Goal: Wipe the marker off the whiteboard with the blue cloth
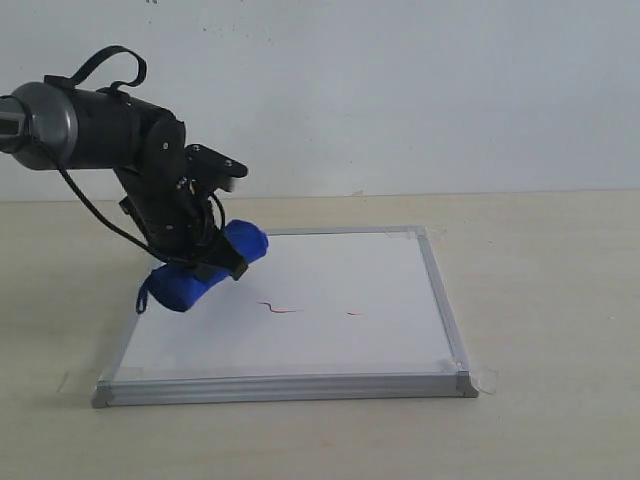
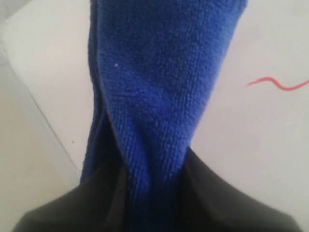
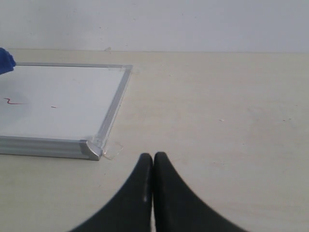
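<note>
The whiteboard (image 1: 330, 320) lies flat on the table, silver-framed. On it runs the marker (image 1: 281, 308), a thin red wavy line with a short dash (image 1: 354, 314) to its right. My left gripper (image 1: 215, 262) is shut on the blue cloth (image 1: 205, 270), a rolled royal-blue fabric held over the board's left part, left of the red line. The left wrist view shows the blue cloth (image 2: 154, 87) pinched between the black fingers (image 2: 217, 193), with the marker (image 2: 277, 84) off to one side. My right gripper (image 3: 153, 157) is shut and empty above the bare table beside the whiteboard (image 3: 58, 96).
The board's corners carry clear tape (image 1: 485, 379). The beige table (image 1: 540, 280) stretches to the right of the board. A white wall (image 1: 400, 90) stands behind. The left arm's dark body (image 1: 110, 125) reaches in from the upper left.
</note>
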